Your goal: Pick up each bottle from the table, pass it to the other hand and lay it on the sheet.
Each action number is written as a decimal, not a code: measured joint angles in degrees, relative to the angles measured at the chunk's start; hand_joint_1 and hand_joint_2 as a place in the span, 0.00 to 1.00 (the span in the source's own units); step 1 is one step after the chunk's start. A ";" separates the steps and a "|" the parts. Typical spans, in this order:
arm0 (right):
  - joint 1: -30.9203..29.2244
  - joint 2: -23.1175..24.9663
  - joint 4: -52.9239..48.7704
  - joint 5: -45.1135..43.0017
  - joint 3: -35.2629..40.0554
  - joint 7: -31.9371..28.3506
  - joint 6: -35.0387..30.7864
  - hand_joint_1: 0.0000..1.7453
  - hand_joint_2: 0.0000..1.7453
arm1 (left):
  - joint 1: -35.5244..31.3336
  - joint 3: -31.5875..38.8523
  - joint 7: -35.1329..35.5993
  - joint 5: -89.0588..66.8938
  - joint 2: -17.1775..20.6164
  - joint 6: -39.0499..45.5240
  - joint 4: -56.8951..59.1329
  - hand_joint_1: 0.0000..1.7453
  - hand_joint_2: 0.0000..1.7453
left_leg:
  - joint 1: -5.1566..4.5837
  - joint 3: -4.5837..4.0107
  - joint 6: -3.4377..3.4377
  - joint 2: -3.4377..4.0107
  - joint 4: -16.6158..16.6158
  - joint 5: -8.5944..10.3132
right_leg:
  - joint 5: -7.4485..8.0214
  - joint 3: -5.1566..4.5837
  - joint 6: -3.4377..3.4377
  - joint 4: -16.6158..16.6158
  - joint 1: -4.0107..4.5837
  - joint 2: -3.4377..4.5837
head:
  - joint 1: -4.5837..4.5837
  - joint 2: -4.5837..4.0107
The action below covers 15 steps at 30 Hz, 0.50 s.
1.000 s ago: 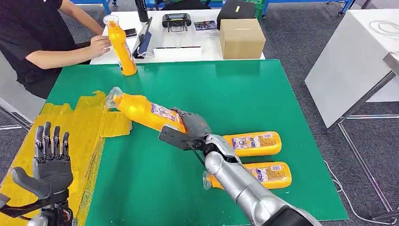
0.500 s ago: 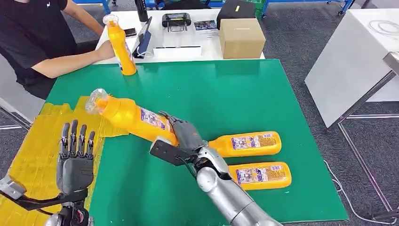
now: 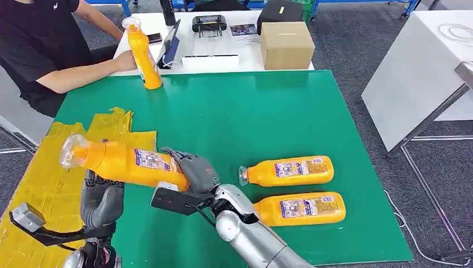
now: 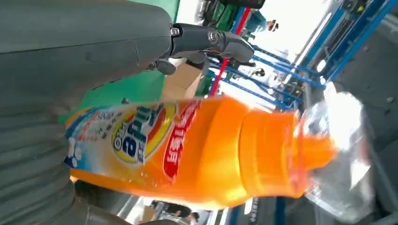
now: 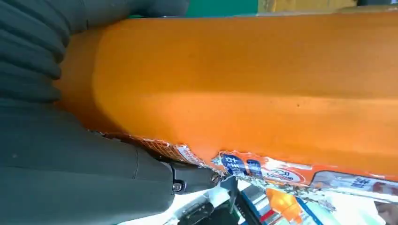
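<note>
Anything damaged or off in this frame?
Label on the held bottle is torn and ragged along its edge beside the right hand. The yellow sheet is wrinkled, its far edge jagged. No spill shows.

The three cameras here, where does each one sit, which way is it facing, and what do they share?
Head view: high on the body, facing forward and down at the green table; both arms show.
Left wrist view: behind the left hand, facing the orange bottle.
Right wrist view: behind the right hand, pressed against that bottle's side.
Shared: all three show the one orange bottle.
</note>
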 measured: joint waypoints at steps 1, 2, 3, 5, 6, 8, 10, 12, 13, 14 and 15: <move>0.01 0.15 0.17 0.02 0.28 0.00 0.00 1.00 1.00 | 0.11 -0.39 -0.04 -0.11 0.00 0.07 0.00 0.00 1.00 | 0.00 0.00 0.00 0.01 0.00 0.00 | 0.00 -0.01 0.00 0.00 0.00 0.01 | 0.00 0.00; 0.03 0.50 0.59 0.13 0.91 -0.02 0.00 1.00 1.00 | 0.25 -1.07 -0.13 -0.34 -0.09 0.30 0.00 0.00 1.00 | 0.00 -0.01 0.00 0.01 0.00 0.00 | 0.00 -0.01 0.00 0.00 0.00 0.01 | 0.00 0.00; 0.05 0.74 0.87 0.17 1.31 -0.04 0.00 1.00 1.00 | 0.29 -1.42 -0.22 -0.61 -0.20 0.52 0.00 0.00 1.00 | 0.00 -0.01 0.00 0.01 0.00 0.00 | 0.00 -0.01 0.00 0.00 0.00 0.01 | 0.00 0.00; 0.25 1.51 1.62 0.04 2.79 -0.07 0.02 1.00 1.00 | 0.31 -2.31 -1.33 -1.85 -0.31 1.96 0.00 0.00 1.00 | 0.01 -0.01 0.00 0.01 0.00 -0.01 | 0.00 -0.02 0.00 0.00 0.00 0.01 | 0.00 0.00; 0.32 1.71 1.88 -0.18 3.54 0.04 0.04 1.00 1.00 | 0.34 -2.54 -1.62 -2.36 -0.33 2.30 0.00 0.00 1.00 | 0.01 -0.02 -0.01 0.01 0.00 -0.01 | -0.01 -0.02 0.00 0.00 0.00 0.01 | 0.00 0.00; 0.24 1.79 2.45 -1.03 5.86 0.48 0.07 1.00 1.00 | 0.54 -2.88 -2.23 -3.08 -0.33 3.02 0.00 0.00 1.00 | 0.02 -0.03 -0.01 0.01 -0.01 -0.01 | -0.01 -0.04 -0.01 0.00 0.01 0.01 | 0.00 0.00; 0.24 1.79 2.93 -2.39 8.31 0.88 0.07 1.00 1.00 | 0.72 -3.17 -2.71 -3.63 -0.33 3.32 0.00 0.00 1.00 | 0.02 -0.04 -0.01 0.01 -0.01 -0.01 | -0.01 -0.05 -0.01 0.00 0.02 0.01 | 0.02 0.00; 0.01 1.77 3.43 -3.67 10.71 1.14 0.07 1.00 1.00 | 1.21 -3.21 -2.80 -4.28 -0.28 3.63 0.00 0.00 1.00 | 0.02 -0.03 -0.01 0.03 -0.01 -0.01 | -0.01 -0.07 -0.01 0.00 0.02 0.02 | 0.02 0.00; -0.26 1.70 3.78 -4.24 11.75 1.27 0.07 1.00 1.00 | 1.53 -3.26 -3.06 -4.61 -0.28 3.89 0.00 0.00 1.00 | 0.02 -0.03 -0.01 0.05 -0.01 -0.01 | -0.01 -0.08 -0.01 0.00 0.02 0.03 | 0.00 0.00; -0.48 1.68 4.04 -4.53 12.50 1.31 0.07 1.00 1.00 | 1.78 -3.30 -3.06 -4.85 -0.28 4.00 0.00 0.00 1.00 | 0.02 -0.03 -0.01 0.05 -0.01 0.00 | -0.01 -0.08 -0.01 0.00 0.02 0.02 | 0.02 0.00; -0.65 1.68 4.24 -4.68 13.07 1.38 0.04 1.00 1.00 | 2.05 -3.30 -3.08 -4.94 -0.28 4.04 0.00 0.00 1.00 | 0.01 -0.03 -0.01 0.04 -0.01 0.00 | -0.01 -0.07 -0.01 0.00 0.01 0.01 | 0.02 0.00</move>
